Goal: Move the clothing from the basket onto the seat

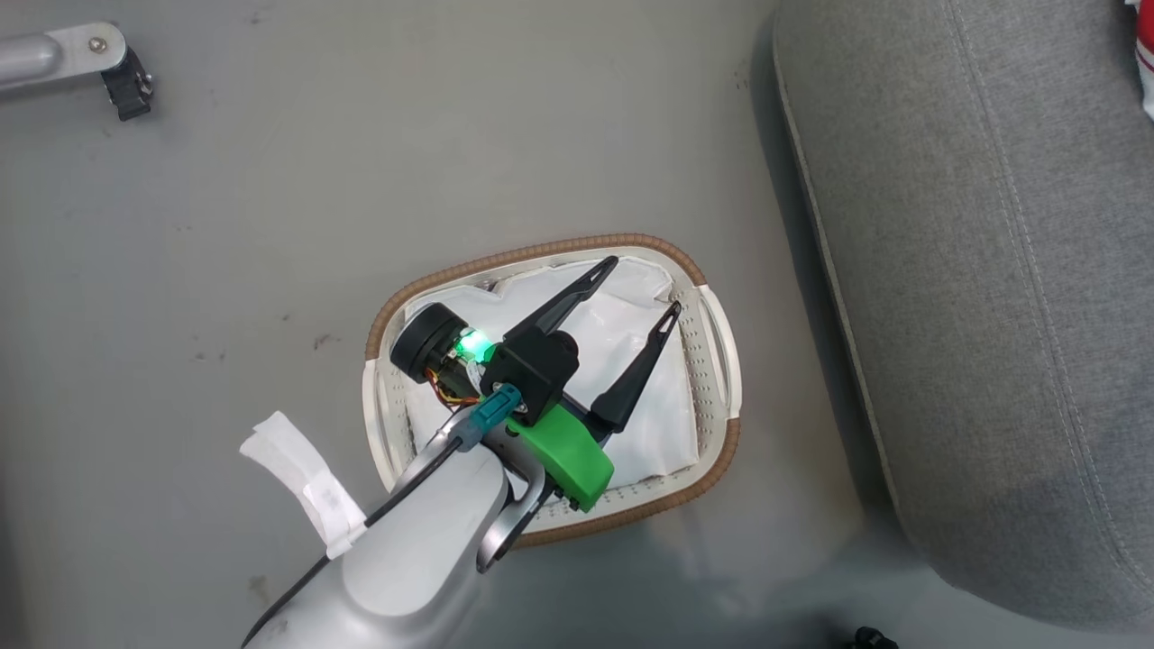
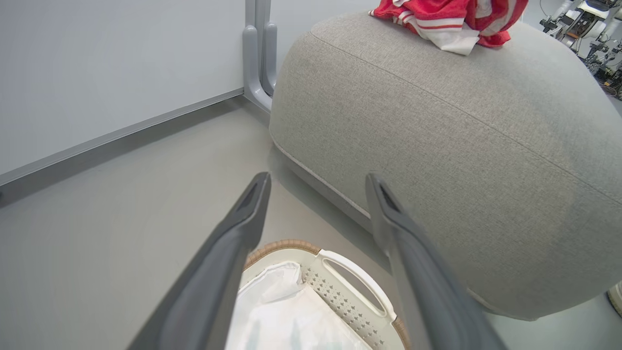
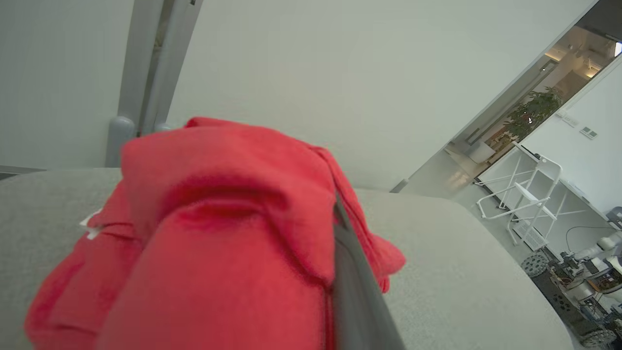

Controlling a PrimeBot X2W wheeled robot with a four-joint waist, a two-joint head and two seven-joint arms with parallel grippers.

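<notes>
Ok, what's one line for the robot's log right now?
left gripper: open above basket | basket: white liner inside | right gripper: shut on red clothes | red clothes: on seat

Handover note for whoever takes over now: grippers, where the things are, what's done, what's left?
Left gripper: open, empty, over the basket.
Right gripper: shut on red clothing, over the seat.
Basket is on the floor beside the seat; white liner shows, no red in the visible part.
Done: clothing is out of the basket.
Left: open the right gripper to leave the clothing on the seat.
</notes>
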